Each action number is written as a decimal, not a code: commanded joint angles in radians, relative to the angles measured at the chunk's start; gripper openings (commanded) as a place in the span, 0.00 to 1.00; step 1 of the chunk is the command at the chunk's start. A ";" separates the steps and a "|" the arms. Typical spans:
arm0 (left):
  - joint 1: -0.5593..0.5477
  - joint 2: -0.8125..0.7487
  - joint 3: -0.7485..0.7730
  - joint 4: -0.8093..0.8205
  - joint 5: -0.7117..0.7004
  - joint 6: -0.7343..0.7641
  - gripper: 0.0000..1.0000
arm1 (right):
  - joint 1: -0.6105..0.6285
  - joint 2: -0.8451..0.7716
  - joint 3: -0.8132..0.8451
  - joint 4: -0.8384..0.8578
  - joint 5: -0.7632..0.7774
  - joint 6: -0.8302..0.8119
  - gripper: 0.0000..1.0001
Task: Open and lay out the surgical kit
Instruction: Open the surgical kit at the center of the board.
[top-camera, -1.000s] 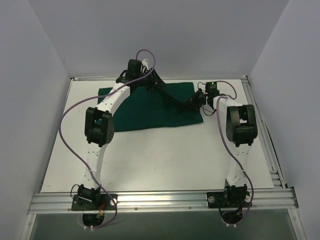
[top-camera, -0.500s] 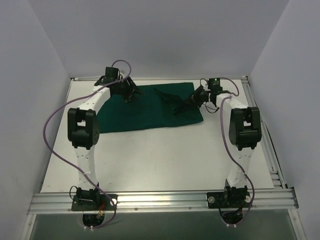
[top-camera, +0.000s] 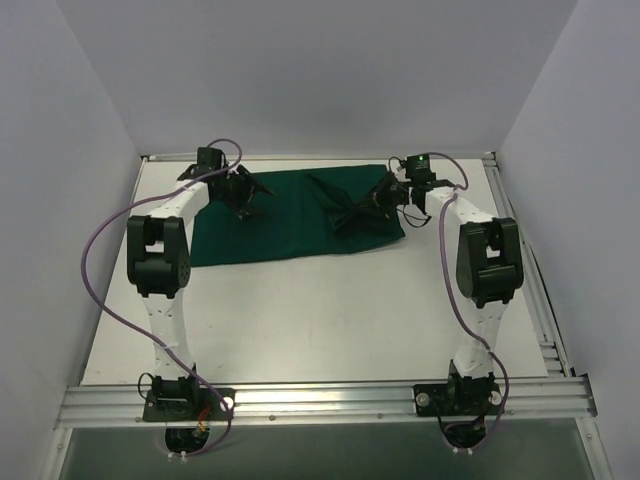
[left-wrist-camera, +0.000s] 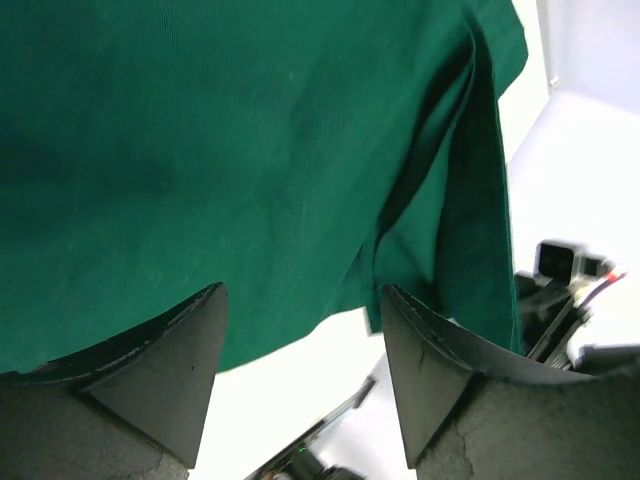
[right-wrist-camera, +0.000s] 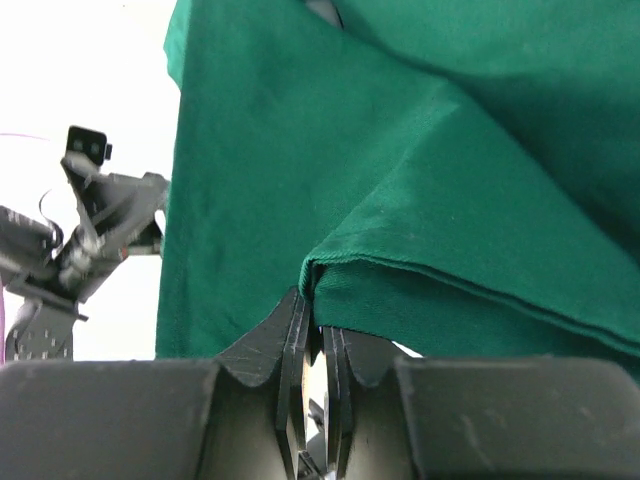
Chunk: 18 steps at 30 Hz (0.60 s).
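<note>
The green cloth (top-camera: 280, 235) lies across the far side of the table (top-camera: 320, 320), flat on the L, w/ a fold humped up on the R. The right gripper (right-wrist-camera: 313, 300) is pinched tight on that fold's edge, prob. to peel it outward. The left gripper (left-wrist-camera: 300, 300) hangs over the flat part, jaws wide apart & empty, coming down to grasp the cloth there. Can't see any instruments.

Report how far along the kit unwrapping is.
Done: the green cloth lies mostly spread flat. In hand: the right pincer is shut on a folded flap; the left pincer hangs open above the cloth. Left: unfold that flap; nothing from inside shows yet.
</note>
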 joint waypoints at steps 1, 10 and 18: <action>0.004 0.064 -0.001 0.148 0.025 -0.125 0.72 | 0.018 -0.086 -0.018 -0.042 -0.047 -0.036 0.00; 0.006 0.173 0.099 0.108 -0.039 -0.161 0.72 | 0.002 -0.161 -0.124 -0.092 -0.036 -0.112 0.00; 0.009 0.173 0.051 0.092 -0.096 -0.196 0.67 | -0.068 -0.236 -0.206 -0.185 -0.036 -0.184 0.00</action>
